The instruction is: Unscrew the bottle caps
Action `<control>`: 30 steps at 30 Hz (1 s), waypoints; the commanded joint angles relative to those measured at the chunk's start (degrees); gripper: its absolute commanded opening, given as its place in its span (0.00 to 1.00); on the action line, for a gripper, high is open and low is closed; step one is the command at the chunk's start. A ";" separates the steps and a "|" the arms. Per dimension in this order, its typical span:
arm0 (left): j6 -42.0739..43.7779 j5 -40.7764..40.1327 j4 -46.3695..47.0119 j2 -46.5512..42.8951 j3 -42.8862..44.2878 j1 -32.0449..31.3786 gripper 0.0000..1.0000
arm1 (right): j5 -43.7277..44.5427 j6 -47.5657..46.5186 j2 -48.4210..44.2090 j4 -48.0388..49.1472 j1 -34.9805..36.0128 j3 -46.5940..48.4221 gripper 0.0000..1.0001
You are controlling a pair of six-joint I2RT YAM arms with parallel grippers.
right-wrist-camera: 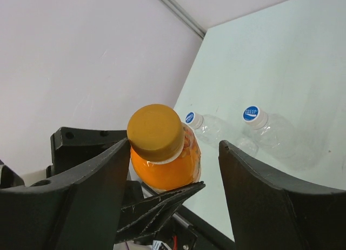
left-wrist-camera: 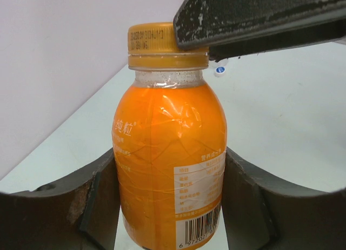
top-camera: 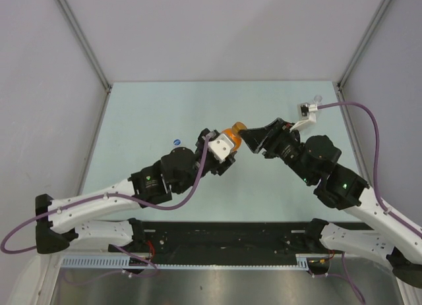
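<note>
My left gripper point(left-wrist-camera: 168, 159) is shut on the body of the orange bottle point(left-wrist-camera: 167, 131), holding it off the table, tilted toward the right arm. The plain orange cap point(right-wrist-camera: 154, 130) sits on its neck. My right gripper point(right-wrist-camera: 174, 143) stands open around that cap. One of its fingers point(right-wrist-camera: 102, 174) touches the cap's side and the other is well apart. From above, the two grippers point(top-camera: 227, 145) point(top-camera: 245, 137) meet at the orange bottle point(top-camera: 232, 132) in mid-table. Two clear bottles with blue caps point(right-wrist-camera: 190, 118) point(right-wrist-camera: 251, 114) show on the table beyond.
A blue cap point(top-camera: 176, 141) shows on the table left of the left gripper. A small blue-and-white thing point(left-wrist-camera: 219, 71) lies far off on the table. Grey walls close in the table on three sides. A purple cable point(top-camera: 369, 120) loops off the right arm.
</note>
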 commanded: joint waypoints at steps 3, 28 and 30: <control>4.03 -6.33 3.22 -0.19 -0.53 -1.76 0.00 | 4.20 2.46 0.39 3.36 0.51 1.28 0.70; 4.21 -4.66 4.89 1.13 -0.88 -2.82 0.00 | 1.30 1.23 4.35 7.76 0.16 1.19 0.37; 4.30 -4.66 4.98 1.22 -0.88 -3.08 0.00 | 1.22 1.15 4.61 7.76 0.25 1.28 0.31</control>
